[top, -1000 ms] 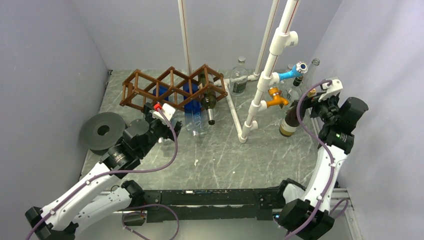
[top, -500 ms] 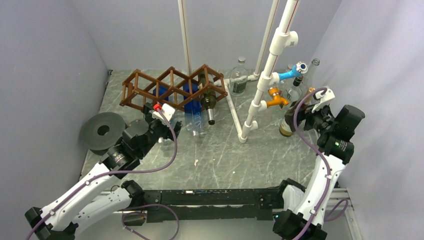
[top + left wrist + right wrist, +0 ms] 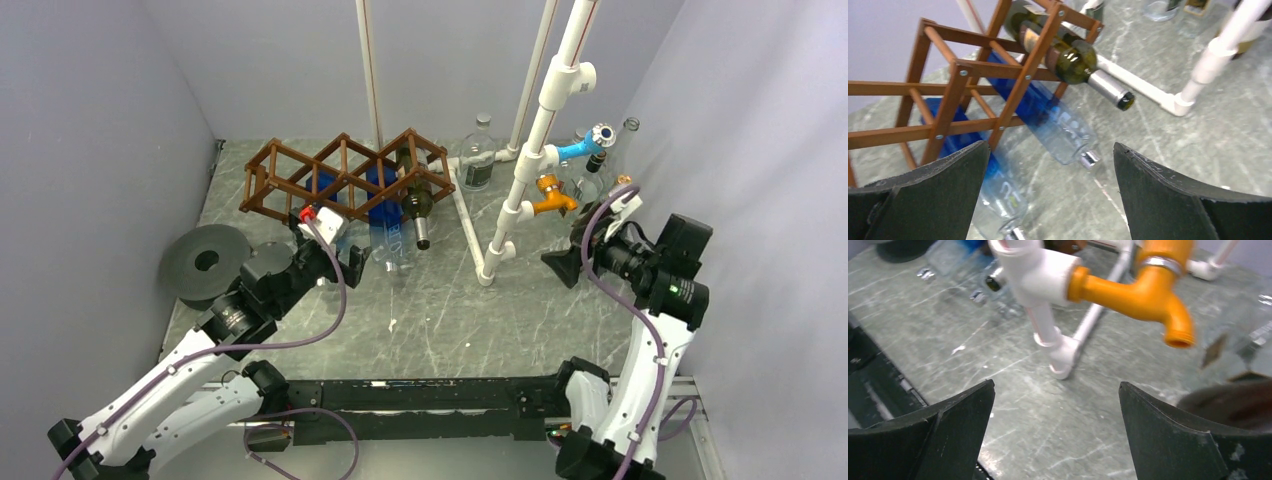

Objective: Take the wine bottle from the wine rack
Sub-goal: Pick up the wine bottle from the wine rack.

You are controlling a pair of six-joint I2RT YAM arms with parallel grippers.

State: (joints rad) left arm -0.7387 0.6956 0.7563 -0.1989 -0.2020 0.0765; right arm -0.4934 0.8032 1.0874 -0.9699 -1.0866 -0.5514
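Two arms are reaching out over a grey marbled table (image 3: pixel 450 310).

Rack: the wine rack (image 3: pixel 345 172) is standing upright at the back of the table, left of centre.

Bottle: the wine bottle (image 3: pixel 1063 47), dark green glass, is lying in the rack's rightmost cell, raised off the table. Its silver-capped neck is sticking out of the front toward the arms. It is resting on the wooden bars, and nothing is gripping it. Two blue bottles (image 3: pixel 1055 125) are lying in the lower cells to its left, their necks sloping down to the table.

Left arm: the left gripper (image 3: pixel 1049 146) is hovering well above the table, just in front of the rack and facing the blue bottles. The wine bottle is showing above centre in its wrist view. Its jaws are spread wide and carrying nothing. A grey disc (image 3: pixel 207 262) is lying flat on the table to the left of this arm.

Right arm: the right gripper (image 3: pixel 1056 384) is hanging well apart from the rack, at the right side. A white pipe frame (image 3: pixel 517 205) is standing between the two. Its jaws are likewise parted wide and empty. An orange tap (image 3: pixel 1153 295) on the frame is showing at the top of the right wrist view. A dark shape at the lower right of that view is too blurred to identify.
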